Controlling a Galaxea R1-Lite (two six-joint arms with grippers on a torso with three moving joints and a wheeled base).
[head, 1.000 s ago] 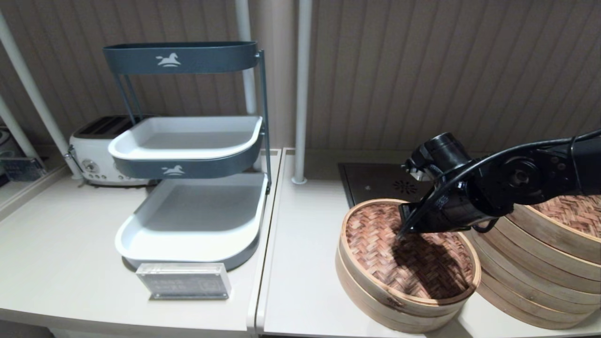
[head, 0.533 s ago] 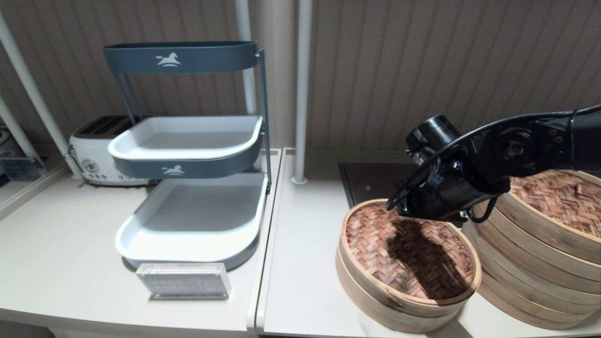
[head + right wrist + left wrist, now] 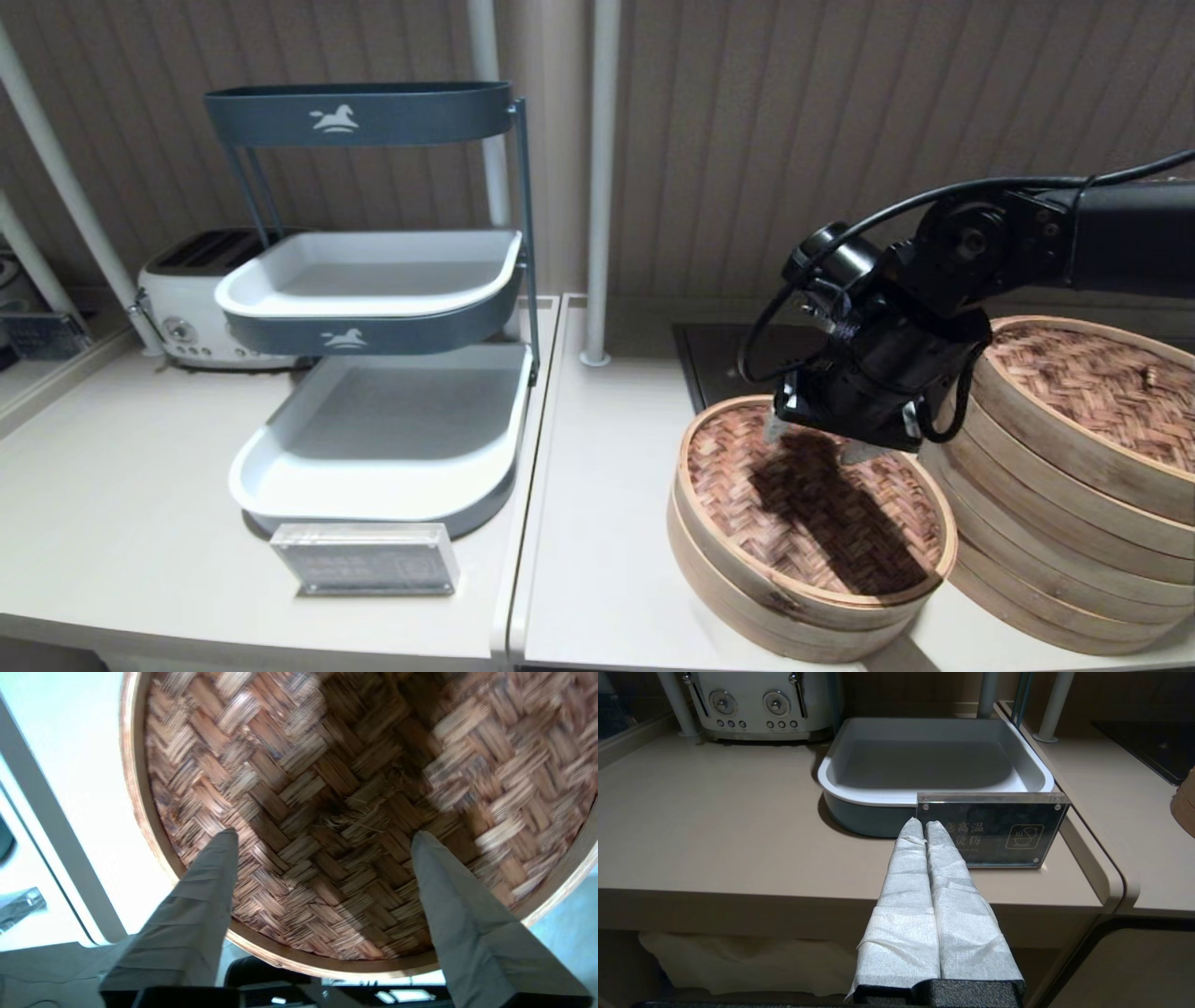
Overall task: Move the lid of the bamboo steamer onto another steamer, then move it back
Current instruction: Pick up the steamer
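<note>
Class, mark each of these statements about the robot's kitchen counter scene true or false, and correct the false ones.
1. The right gripper is open above the bamboo steamer lid. True.
2. The left gripper is holding the acrylic sign. False: its fingers are shut on nothing, short of the sign.
3. The bamboo steamer lid lies on the tall stack of steamers. False: it sits on a low steamer beside the tall stack, which carries another woven lid.
4. The toaster stands behind the tiered tray rack. True.
5. The rack's lowest tray holds bowls. False: nothing shows in that tray.
</note>
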